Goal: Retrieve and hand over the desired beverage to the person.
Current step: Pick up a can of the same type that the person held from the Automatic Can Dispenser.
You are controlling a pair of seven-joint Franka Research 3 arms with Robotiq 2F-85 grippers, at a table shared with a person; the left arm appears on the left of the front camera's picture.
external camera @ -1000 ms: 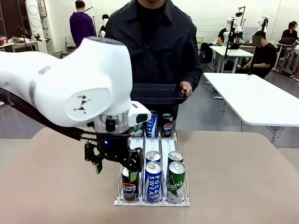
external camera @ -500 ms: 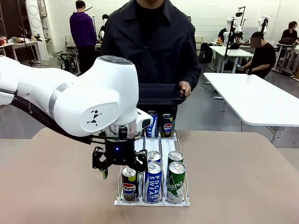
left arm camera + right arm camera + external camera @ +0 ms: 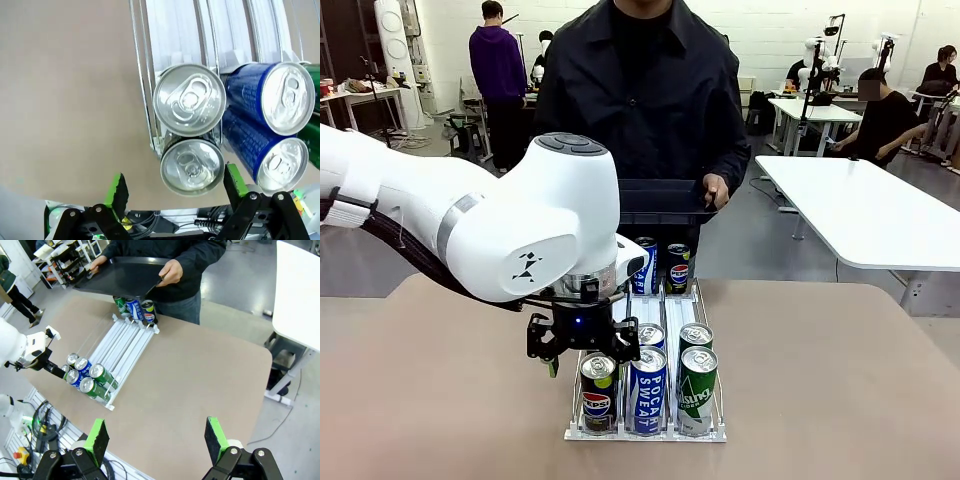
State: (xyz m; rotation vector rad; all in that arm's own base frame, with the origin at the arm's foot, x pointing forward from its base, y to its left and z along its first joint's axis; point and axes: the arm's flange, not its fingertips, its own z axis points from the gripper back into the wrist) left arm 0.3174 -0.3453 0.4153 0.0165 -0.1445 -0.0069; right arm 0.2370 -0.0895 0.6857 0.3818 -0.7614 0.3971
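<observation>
left claw (image 3: 176, 184) spread above the front pepsi can (image 3: 597, 392); right claw (image 3: 157, 437) spread too; left arm (image 3: 470, 220) hides part of the rack (image 3: 712, 432).

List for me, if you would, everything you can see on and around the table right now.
table: 1, tan, under the rack
can rack: 1, white with wire rails, mid-table, running toward the person
Pocari Sweat cans: 3, blue; two at the near end of the middle lane, one at the far end
green cans: 3, green; two at the near end of the right lane, one at the far end of the left lane
Pepsi cans: 2, dark; one at the near end of the left lane, one at the far end of the right lane
unread can: 1, silver top, behind the near Pepsi
tray: 1, black, in the person's hands
person: 1, dark jacket, far side
left gripper: 1, black with green pads, open above the near Pepsi
right gripper: 1, same colours, open, high above the table
</observation>
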